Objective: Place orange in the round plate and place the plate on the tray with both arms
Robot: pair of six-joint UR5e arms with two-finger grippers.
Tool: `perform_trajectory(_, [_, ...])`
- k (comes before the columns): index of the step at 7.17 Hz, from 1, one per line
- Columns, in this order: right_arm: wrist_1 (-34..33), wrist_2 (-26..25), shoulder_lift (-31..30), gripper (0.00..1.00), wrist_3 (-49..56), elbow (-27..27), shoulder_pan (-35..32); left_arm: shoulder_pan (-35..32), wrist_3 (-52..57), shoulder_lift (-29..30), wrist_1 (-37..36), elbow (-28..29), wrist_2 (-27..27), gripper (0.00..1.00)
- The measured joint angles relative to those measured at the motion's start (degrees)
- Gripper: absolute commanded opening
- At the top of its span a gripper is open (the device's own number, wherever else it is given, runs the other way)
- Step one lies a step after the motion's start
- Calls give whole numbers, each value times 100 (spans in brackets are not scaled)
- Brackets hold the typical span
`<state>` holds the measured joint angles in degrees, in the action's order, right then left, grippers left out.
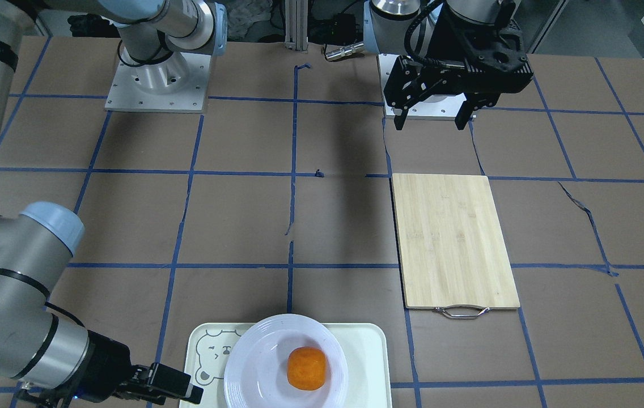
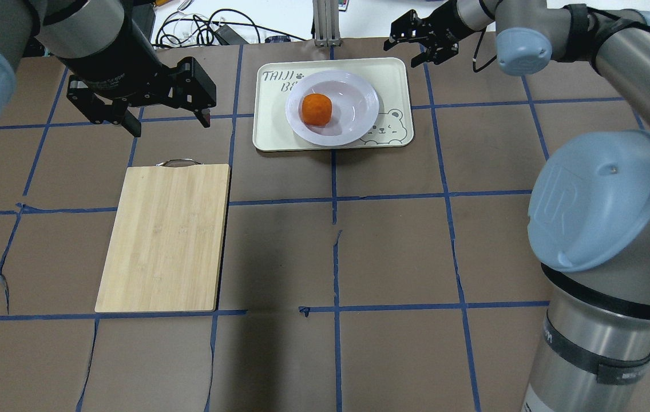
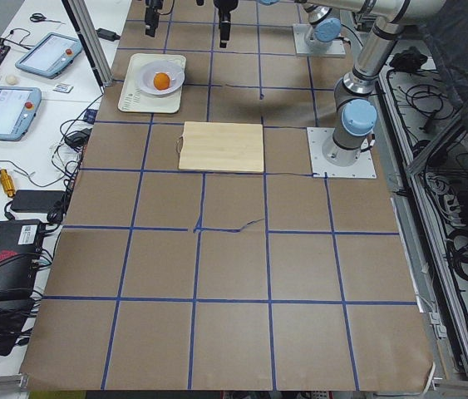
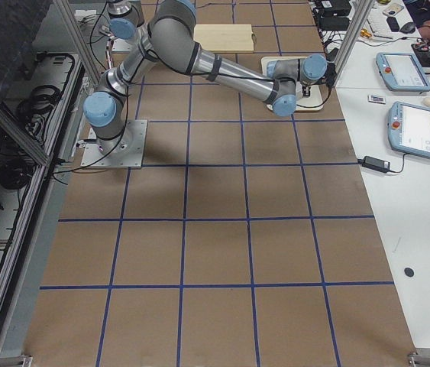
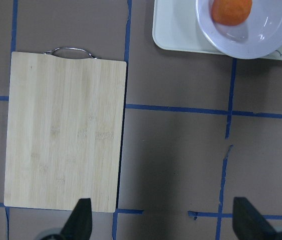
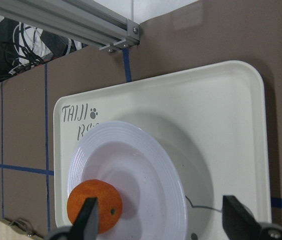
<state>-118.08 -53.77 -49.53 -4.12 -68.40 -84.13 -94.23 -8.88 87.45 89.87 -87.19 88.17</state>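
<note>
The orange (image 2: 316,109) lies in the sunken centre of the round plate (image 2: 359,103). The plate rests on the cream tray (image 2: 399,80) at the far middle of the table. My right gripper (image 2: 416,48) hovers open just beyond the tray's far right corner, holding nothing. Its wrist view looks down on the orange (image 6: 94,206), the plate (image 6: 146,160) and the tray (image 6: 231,110) between its spread fingers. My left gripper (image 2: 169,123) is open and empty above the table, left of the tray and near the far end of the cutting board.
A bamboo cutting board (image 2: 165,237) with a metal handle (image 2: 177,162) lies on the left half of the table. Brown paper with a blue tape grid covers the table. Cables and an aluminium post (image 2: 325,20) stand past the far edge.
</note>
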Motion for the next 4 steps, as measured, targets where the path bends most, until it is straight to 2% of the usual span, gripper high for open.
perform_trajectory(2, [1416, -1275, -942, 100, -92, -259, -40, 1, 0, 0, -4, 0, -1, 100])
perform_trajectory(4, [2455, -2244, -2119, 100, -98, -875, -56, 1, 2, -3, -3, 0, 7, 100])
